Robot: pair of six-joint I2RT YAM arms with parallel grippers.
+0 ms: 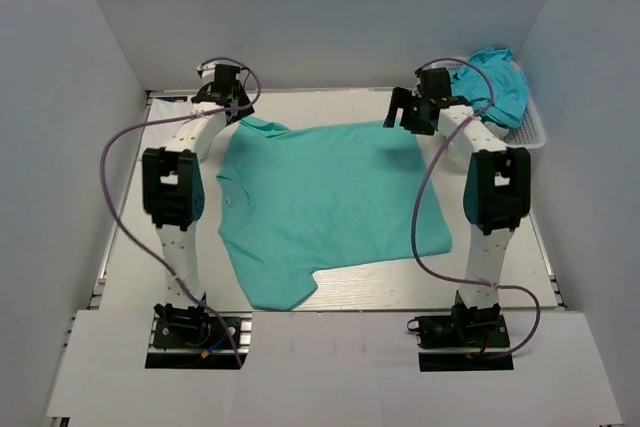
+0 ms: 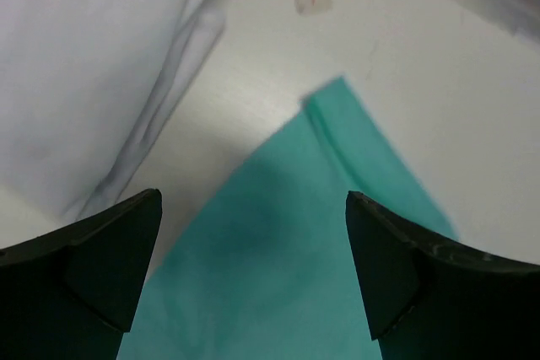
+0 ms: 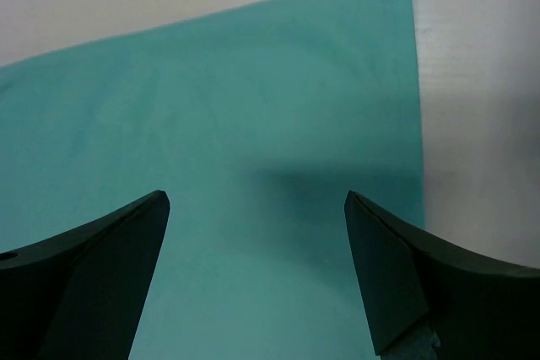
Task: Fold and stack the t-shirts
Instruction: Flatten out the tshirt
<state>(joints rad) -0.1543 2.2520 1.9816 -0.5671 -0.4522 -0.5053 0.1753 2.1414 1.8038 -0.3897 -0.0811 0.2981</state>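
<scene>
A: Mint-green t-shirt (image 1: 330,207) is lying spread flat on the table (image 1: 400,284), between both arms. Tools?
B: Left tool (image 2: 253,200) is hanging released above the far sleeve, with a white t-shirt (image 2: 84,65) lying just beside that sleeve. Right tool (image 3: 253,196) is hovering released above the far hem corner, grasping nothing.
A: Others?
B: Turquoise-blue t-shirt (image 1: 495,82) is sitting bunched in the white basket (image 1: 532,135), back right.

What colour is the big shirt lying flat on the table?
The shirt is mint green, clearest in the top external view.
</scene>
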